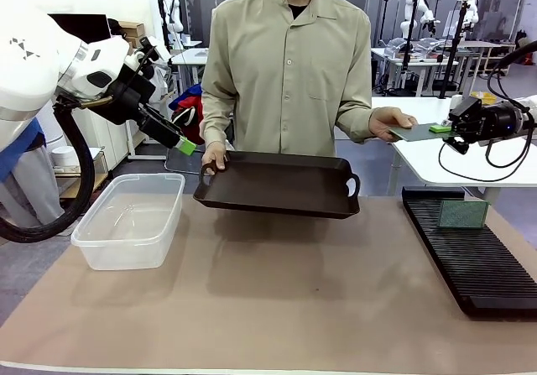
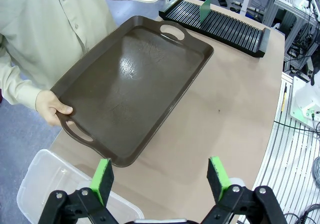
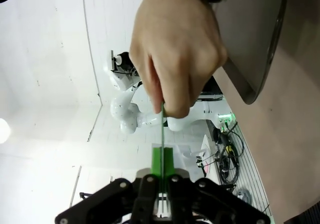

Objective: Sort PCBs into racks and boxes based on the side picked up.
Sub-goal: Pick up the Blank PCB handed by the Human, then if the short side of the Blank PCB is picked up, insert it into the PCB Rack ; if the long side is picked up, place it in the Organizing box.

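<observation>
A person's hand (image 1: 388,123) holds out a flat green PCB (image 1: 413,132) at the right, above the table. My right gripper (image 1: 440,129) is shut on the board's near end. In the right wrist view the PCB (image 3: 162,119) shows edge-on between the closed green pads (image 3: 157,159), with the person's fingers (image 3: 172,58) pinching its far end. A second PCB (image 1: 463,214) stands upright in the black slotted rack (image 1: 474,257) at the right. My left gripper (image 1: 186,146) hangs open and empty above the clear tub (image 1: 130,220); in its wrist view the left gripper (image 2: 160,179) points toward the tray and table.
The person's other hand (image 1: 214,157) holds a dark brown handled tray (image 1: 277,186) tilted over the table's far middle. That tray (image 2: 135,83), the rack (image 2: 215,23) and its standing PCB (image 2: 205,8) appear in the left wrist view. A white table stands behind on the right.
</observation>
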Available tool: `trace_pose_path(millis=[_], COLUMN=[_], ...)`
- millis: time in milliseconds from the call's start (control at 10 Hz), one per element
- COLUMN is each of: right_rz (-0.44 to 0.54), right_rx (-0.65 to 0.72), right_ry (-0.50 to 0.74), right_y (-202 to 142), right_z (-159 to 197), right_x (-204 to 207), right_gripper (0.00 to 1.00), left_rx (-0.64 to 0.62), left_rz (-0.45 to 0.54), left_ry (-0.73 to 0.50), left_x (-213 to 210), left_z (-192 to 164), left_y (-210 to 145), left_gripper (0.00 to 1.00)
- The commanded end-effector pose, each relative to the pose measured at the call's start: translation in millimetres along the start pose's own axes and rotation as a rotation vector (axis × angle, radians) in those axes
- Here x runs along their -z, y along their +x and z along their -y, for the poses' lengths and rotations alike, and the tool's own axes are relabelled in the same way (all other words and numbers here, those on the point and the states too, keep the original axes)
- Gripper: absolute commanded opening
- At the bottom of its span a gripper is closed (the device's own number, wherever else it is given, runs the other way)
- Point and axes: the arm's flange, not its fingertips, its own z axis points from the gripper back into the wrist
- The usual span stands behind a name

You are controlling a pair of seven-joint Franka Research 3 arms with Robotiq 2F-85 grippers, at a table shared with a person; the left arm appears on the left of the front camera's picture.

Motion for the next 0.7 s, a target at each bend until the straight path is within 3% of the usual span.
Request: trace_pose_path(millis=[0, 600], right_rz=[-0.012, 0.001], right_rx=[-0.035, -0.009], right_ry=[0.028, 0.001], right_y=[2.7, -0.6], right_z=[-2.6, -0.3], right_x=[-3.1, -1.0], right_gripper=[0.0, 0.0], left_rx=[0.003, 0.003], left_rz=[-0.004, -0.004], left_ry=[-0.005, -0.005], left_x=[0.7, 0.7], left_z=[-0.2, -0.2], left_y=[-1.6, -1.6], left_gripper=[1.0, 1.0])
